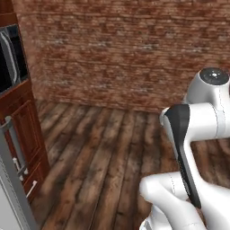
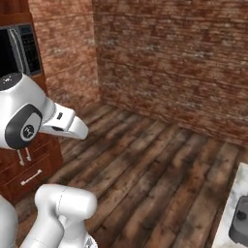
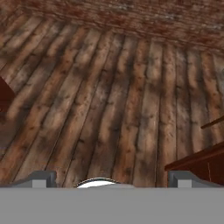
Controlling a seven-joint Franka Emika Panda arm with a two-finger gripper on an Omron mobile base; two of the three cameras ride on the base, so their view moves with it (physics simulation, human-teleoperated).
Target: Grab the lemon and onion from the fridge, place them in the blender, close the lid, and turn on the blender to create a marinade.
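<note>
In the hand view my gripper points down at bare wooden floor. Its two grey fingertips stand far apart at the bottom with nothing between them, so it is open. A pale-grey edge of the fridge with a long grey handle rises at the lower left of the left base view. At the lower right corner of the right base view a dark grey block sits on a pale counter, cut off by the frame; it looks like the blender base. The lemon, the onion and the lid are out of view.
A dark built-in oven sits in a red-brown wooden cabinet with drawers, to the left. Brick walls close the room ahead. Wide wooden floor lies between cabinet and counter. My white arm fills the near side.
</note>
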